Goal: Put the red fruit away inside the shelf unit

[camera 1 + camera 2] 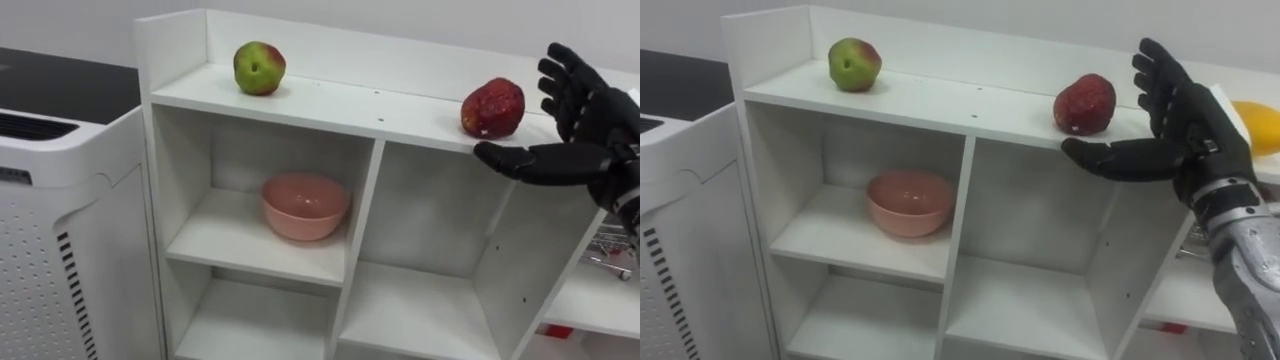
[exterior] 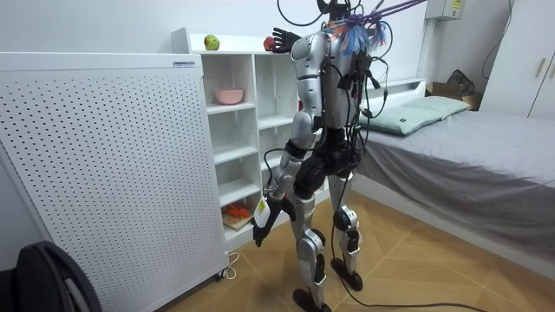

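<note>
Red fruit (image 1: 492, 107) on closet top (image 1: 330, 108); right hand (image 1: 598, 125) splayed beside.

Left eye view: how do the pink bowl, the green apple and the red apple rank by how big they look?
1. Pink bowl, clearly largest.
2-3. Red apple and green apple: nearly alike; the red looks slightly bigger, but may simply be nearer.

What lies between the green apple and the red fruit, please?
Nothing: the shelf between apple and fruit is bare, as both eye views show.
</note>
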You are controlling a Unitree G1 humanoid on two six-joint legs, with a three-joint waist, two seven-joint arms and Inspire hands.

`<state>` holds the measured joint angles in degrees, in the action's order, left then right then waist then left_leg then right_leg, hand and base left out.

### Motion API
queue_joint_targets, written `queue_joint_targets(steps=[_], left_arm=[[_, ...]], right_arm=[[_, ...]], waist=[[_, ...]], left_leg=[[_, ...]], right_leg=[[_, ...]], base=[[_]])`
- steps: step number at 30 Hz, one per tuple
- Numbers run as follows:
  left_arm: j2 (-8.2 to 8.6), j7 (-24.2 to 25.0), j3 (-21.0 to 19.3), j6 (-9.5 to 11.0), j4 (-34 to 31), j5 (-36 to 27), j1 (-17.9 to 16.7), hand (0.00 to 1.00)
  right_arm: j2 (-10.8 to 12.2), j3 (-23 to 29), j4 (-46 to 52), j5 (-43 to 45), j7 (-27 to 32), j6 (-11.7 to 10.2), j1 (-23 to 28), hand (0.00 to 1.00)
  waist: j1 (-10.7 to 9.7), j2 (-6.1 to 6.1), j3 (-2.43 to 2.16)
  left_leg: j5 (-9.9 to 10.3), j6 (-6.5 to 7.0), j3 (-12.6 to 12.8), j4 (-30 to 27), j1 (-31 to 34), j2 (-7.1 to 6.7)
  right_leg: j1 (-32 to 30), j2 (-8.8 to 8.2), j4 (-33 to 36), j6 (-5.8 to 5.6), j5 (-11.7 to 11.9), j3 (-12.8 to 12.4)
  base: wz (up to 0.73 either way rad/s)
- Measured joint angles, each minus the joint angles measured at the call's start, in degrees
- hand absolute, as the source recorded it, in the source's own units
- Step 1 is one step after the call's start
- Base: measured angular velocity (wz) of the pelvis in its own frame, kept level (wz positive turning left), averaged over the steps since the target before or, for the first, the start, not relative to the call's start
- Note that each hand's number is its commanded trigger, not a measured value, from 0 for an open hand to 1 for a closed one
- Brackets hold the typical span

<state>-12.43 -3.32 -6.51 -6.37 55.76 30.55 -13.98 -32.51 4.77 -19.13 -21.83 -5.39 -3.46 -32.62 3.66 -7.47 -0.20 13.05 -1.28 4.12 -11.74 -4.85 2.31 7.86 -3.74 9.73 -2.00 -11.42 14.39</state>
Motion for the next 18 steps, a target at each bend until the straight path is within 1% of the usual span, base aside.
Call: queue_joint_targets(steps=[3,7,11,12,15,18], left_arm=[[-0.11,0.00,0.00,-0.36,-1.05,0.56,-0.39,0.00],[-0.12,0.02,0.07,-0.76,-1.19,0.57,-0.34,0.00],[-0.20,0.03,0.07,-0.84,-1.32,0.51,-0.34,0.00],[-0.30,0.03,0.07,-0.82,-1.46,0.51,-0.32,0.00],[-0.91,0.13,0.09,-0.70,-1.36,0.48,-0.16,0.00],[-1.56,0.13,0.12,-0.58,-0.95,0.48,0.64,0.00]], right_arm=[[-0.16,-0.25,-0.28,0.16,-0.71,1.13,-0.44,1.00],[-0.45,-0.76,-0.27,0.10,-1.07,1.71,-0.52,1.00],[-0.74,-1.19,0.27,-0.60,-1.54,2.13,-0.68,1.00],[-0.75,-1.32,0.71,-0.56,-1.55,2.29,-0.68,1.00],[-0.80,-1.79,1.90,-0.19,-1.54,2.24,-0.62,1.00],[-0.98,-1.74,1.92,0.84,-0.85,1.57,-0.63,1.00]], waist=[[-0.04,-0.23,-0.16],[-0.04,-0.41,-0.27],[0.04,-0.62,-0.27],[0.12,-0.83,-0.30],[0.34,-0.98,-0.10],[1.41,-1.27,0.00]], left_leg=[[0.00,0.00,-0.01,-0.01,0.01,0.00],[-0.01,-0.01,0.00,-0.03,0.02,0.00],[-0.01,-0.01,-0.01,-0.01,0.26,0.01],[-0.01,-0.01,-0.01,-0.02,0.29,0.02],[-0.01,-0.01,-0.01,-0.08,0.17,0.04],[-0.01,-0.02,-0.01,-0.07,0.15,0.04]], right_leg=[[0.00,0.00,0.02,0.00,0.00,0.01],[-0.03,0.00,0.03,0.00,0.00,-0.03],[-0.30,0.00,0.08,0.00,0.00,-0.02],[-0.42,0.01,0.11,0.00,0.00,-0.05],[-0.50,0.04,0.08,0.02,0.01,-0.11],[-0.51,0.03,0.03,0.02,0.01,-0.11]], base=[[0.00],[0.00],[0.00],[0.00],[0.00],[0.00]])
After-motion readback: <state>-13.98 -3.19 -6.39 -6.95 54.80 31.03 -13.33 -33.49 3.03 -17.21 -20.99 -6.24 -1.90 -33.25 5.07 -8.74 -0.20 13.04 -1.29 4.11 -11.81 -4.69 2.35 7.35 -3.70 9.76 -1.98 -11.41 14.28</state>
